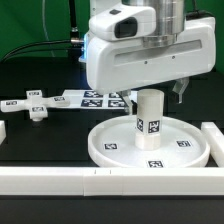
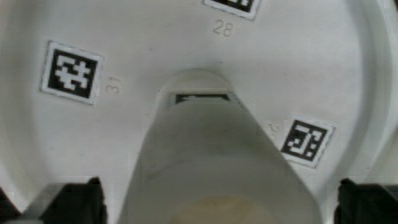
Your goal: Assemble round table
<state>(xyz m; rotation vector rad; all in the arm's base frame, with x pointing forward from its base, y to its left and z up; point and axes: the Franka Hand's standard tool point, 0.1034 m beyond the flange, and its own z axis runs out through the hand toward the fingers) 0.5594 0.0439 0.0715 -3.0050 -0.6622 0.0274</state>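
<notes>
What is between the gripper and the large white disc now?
The short cylinder leg stands upright on the disc, below the gripper. The exterior view shows this; in the wrist view it runs between the fingers.

You have disc (image 1: 125,140): white plastic, smooth, matt with slight sheen. Leg (image 1: 150,105): same white plastic, smooth. Tags (image 2: 73,72) on both: printed black-white squares, flat, matt. Table (image 1: 40,140): black, matt. Arm housing (image 1: 125,45): white plastic, glossy. Claw (image 2: 221,207): fingers (image 2: 75,203) grey metal, pads black, matt. Border bars (image 1: 60,180): white, smooth, plastic look. Marker board (image 1: 95,97): thin white sheet, matt. Your backdrop (image 1: 30,25): green, cloth-like, dull.
</notes>
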